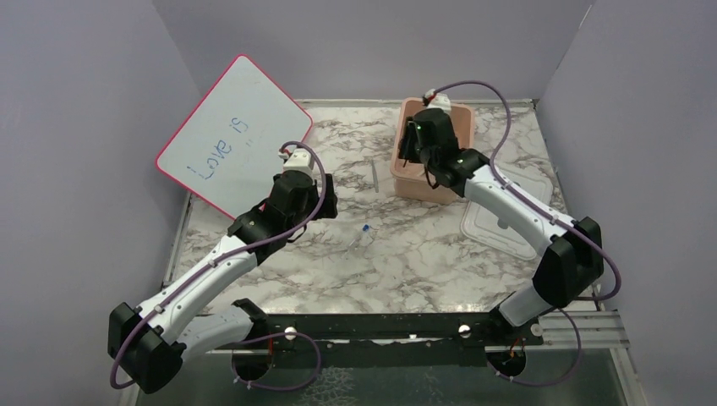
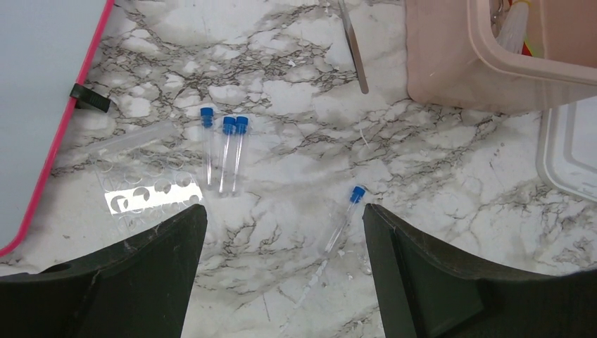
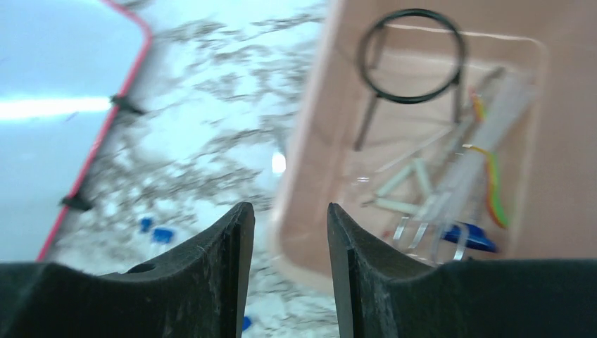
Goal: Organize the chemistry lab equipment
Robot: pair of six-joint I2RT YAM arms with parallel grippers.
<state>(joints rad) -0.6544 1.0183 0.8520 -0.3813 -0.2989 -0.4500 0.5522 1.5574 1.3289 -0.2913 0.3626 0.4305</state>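
My left gripper [image 2: 284, 209] is open and empty above the marble table. One blue-capped vial [image 2: 345, 218] lies just inside its right finger [image 2: 422, 274] and also shows in the top view [image 1: 365, 230]. Three more blue-capped vials [image 2: 227, 151] lie side by side beside a clear holed rack [image 2: 144, 186]. Thin metal tongs [image 2: 352, 46] lie near the pink tub [image 2: 450, 63]. My right gripper [image 3: 288, 208] is open and empty over the tub's left rim [image 3: 303, 176]. Inside the tub are the black wire ring stand [image 3: 412, 101], the red-yellow rod [image 3: 493, 176] and clear tubes [image 3: 401, 179].
The pink-rimmed whiteboard [image 1: 232, 135] leans at the back left, with its edge in the left wrist view [image 2: 63, 127]. The tub's clear lid [image 1: 499, 224] lies flat to the right of the tub [image 1: 423, 182]. Purple walls close in three sides.
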